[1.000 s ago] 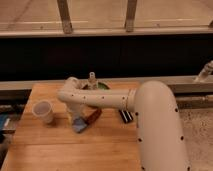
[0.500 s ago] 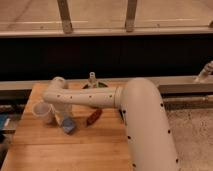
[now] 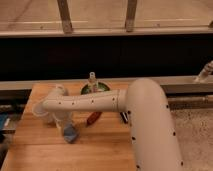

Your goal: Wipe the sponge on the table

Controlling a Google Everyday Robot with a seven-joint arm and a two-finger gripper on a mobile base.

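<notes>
Sponge (image 3: 70, 135): small light-blue pad on the table's (image 3: 102, 150) left half, under the gripper (image 3: 67, 127) | grip: cannot tell if it pinches | room: bare planks in front and to the right, white cup (image 3: 41, 114) close behind | change: sponge and gripper slid slightly frontward.

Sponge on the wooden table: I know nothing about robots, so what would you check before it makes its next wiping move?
1. The sponge is down on the table: ok.
2. The gripper is right over the sponge: ok.
3. Firm hold on the sponge: cannot tell.
4. The white cup has room: not ok, it sits close beside the gripper.
5. The reddish-brown object is apart from the sponge: ok.
6. Bare wood in front of the sponge: ok.
</notes>
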